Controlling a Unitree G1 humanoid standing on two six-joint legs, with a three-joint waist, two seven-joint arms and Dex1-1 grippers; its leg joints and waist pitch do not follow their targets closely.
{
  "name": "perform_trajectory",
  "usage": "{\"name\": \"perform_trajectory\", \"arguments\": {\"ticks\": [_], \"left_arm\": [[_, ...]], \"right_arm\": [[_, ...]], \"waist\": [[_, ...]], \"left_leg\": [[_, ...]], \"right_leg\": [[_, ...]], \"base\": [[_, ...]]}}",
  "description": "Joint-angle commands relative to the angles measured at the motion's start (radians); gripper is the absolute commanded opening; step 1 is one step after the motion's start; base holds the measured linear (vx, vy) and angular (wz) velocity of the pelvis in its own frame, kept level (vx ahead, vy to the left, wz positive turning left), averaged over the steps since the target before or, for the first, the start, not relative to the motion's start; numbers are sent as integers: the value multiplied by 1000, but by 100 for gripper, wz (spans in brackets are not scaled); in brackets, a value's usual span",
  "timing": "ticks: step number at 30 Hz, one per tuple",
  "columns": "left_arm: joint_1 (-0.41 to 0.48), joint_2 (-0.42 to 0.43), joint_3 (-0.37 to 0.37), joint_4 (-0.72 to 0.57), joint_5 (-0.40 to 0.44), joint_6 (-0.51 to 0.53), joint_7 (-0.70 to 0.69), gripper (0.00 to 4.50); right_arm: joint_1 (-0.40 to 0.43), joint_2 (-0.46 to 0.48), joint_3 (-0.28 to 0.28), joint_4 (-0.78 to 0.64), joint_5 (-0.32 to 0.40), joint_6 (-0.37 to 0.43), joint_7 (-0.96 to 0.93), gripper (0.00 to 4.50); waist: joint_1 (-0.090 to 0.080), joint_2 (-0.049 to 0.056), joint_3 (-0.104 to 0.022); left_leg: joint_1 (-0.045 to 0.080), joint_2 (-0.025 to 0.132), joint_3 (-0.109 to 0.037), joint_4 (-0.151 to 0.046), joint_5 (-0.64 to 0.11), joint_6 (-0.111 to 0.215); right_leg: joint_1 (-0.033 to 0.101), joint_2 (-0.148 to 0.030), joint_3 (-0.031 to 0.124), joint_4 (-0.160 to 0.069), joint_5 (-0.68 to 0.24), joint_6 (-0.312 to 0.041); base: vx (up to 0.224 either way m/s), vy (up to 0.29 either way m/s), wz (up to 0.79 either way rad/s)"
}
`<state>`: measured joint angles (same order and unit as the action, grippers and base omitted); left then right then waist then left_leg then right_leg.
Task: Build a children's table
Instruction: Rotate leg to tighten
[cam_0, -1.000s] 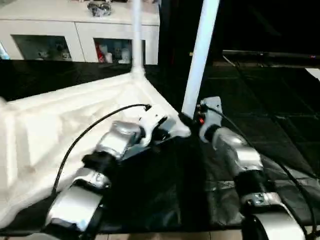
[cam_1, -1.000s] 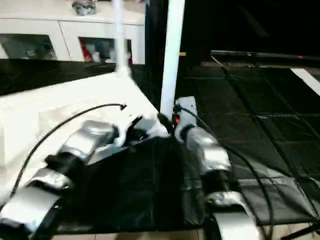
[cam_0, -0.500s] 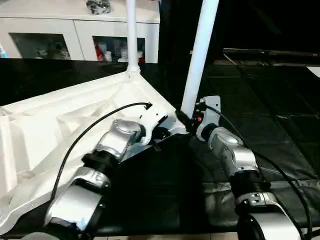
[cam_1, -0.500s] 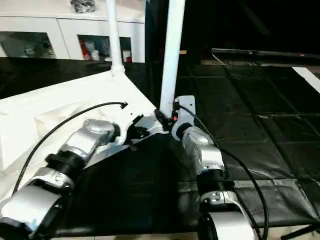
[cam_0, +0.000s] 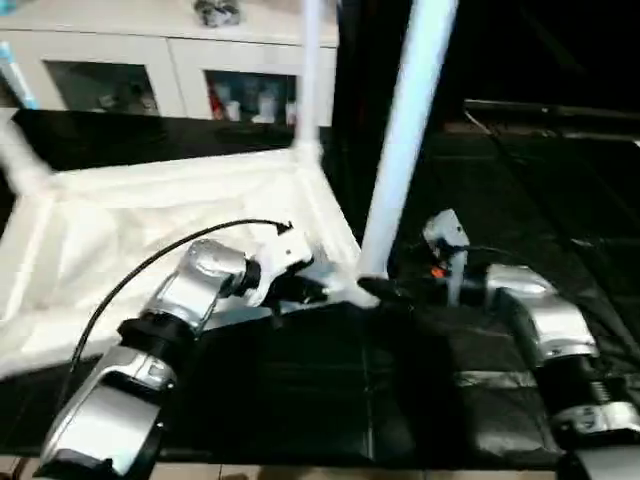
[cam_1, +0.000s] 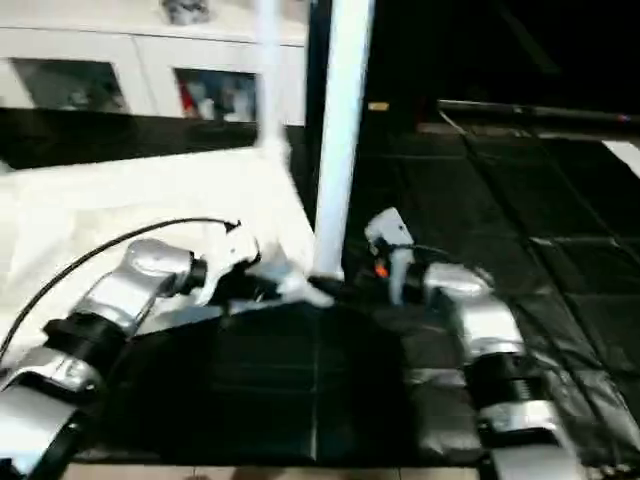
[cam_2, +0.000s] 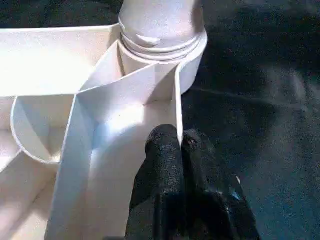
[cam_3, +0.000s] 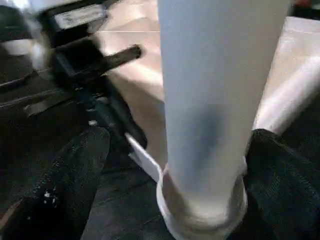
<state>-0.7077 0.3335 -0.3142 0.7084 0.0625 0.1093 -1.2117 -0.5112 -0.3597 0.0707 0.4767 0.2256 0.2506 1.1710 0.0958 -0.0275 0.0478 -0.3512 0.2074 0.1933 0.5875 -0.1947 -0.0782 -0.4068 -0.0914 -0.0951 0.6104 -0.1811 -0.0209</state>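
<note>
The children's table is lying upside down on the dark floor, ribs facing up, with white legs standing up from its corner sockets. Behind it, a white cabinet is standing against the wall. The left claw is reaching in with its fingers pressed together, pinching the thin rim wall beside the near corner socket. To the right, the near leg is standing upright, and the right claw is spread wide around its base, seemingly not touching it.

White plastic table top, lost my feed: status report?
Left tool shut on white plastic table top rim. Right tool open around upright white leg. Nothing in the way.
</note>
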Motion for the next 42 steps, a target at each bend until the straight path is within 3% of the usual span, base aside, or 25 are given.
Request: {"name": "perform_trajectory", "arguments": {"ticks": [1,6,11,26,27,31,32,36,40,41,42], "left_arm": [[8,12,-44,-36,-2,-40,-85,0],[19,59,-81,-66,6,-86,-181,0],[34,99,-110,-94,14,-128,-251,0],[38,109,-122,-109,2,-145,-290,0],[37,109,-122,-107,3,-146,-293,0],[36,107,-122,-101,7,-143,-293,0],[36,107,-122,-100,7,-142,-293,0],[29,81,-102,-81,-1,-85,-248,0],[5,23,-66,-54,-10,1,-141,0],[-9,-14,-47,-39,-12,36,-70,0],[-12,-22,-44,-35,-11,41,-54,0]], "right_arm": [[-21,-26,13,16,9,-4,72,444],[-37,-54,53,37,8,-12,177,444],[-43,-72,107,43,-11,-18,261,401],[-50,-57,136,56,1,-21,316,273],[-48,-56,136,55,4,-19,318,269],[-36,-51,138,40,14,-6,320,226],[-34,-51,138,38,15,-4,320,226],[0,-29,112,-9,54,55,275,205],[24,36,80,-20,26,80,85,204],[26,86,60,-10,5,100,-44,203],[27,96,55,-7,1,101,-69,203]], "waist": [[4,2,-63],[14,2,-63],[17,1,-62],[19,3,-65],[19,8,-65],[20,6,-65],[21,13,-65],[20,11,-66],[19,12,-59],[12,12,-55],[10,12,-55]], "left_leg": [[4,35,-10,-65,-149,58],[5,35,-8,-63,-141,58],[6,36,-9,-65,-156,47],[4,35,-10,-64,-152,38],[5,34,-10,-65,-154,36],[5,35,-11,-65,-157,33],[6,35,-11,-65,-160,31],[7,34,-10,-65,-161,28],[9,33,-10,-69,-201,11],[11,29,-15,-73,-248,-12],[12,28,-17,-73,-253,-18]], "right_leg": [[59,-62,56,-65,-146,-234],[58,-62,55,-60,-121,-249],[57,-64,55,-62,-155,-237],[59,-63,55,-60,-145,-237],[58,-62,55,-60,-146,-238],[59,-62,55,-58,-137,-243],[58,-63,55,-58,-136,-244],[60,-60,55,-58,-115,-250],[56,-62,55,-69,-196,-232],[55,-66,53,-84,-332,-191],[54,-67,52,-88,-372,-174]], "base": [[0,0,0],[0,0,0],[0,0,0],[0,0,0],[0,0,0],[0,0,0],[0,0,0],[0,0,0],[0,0,0],[0,0,0],[0,0,0]]}}
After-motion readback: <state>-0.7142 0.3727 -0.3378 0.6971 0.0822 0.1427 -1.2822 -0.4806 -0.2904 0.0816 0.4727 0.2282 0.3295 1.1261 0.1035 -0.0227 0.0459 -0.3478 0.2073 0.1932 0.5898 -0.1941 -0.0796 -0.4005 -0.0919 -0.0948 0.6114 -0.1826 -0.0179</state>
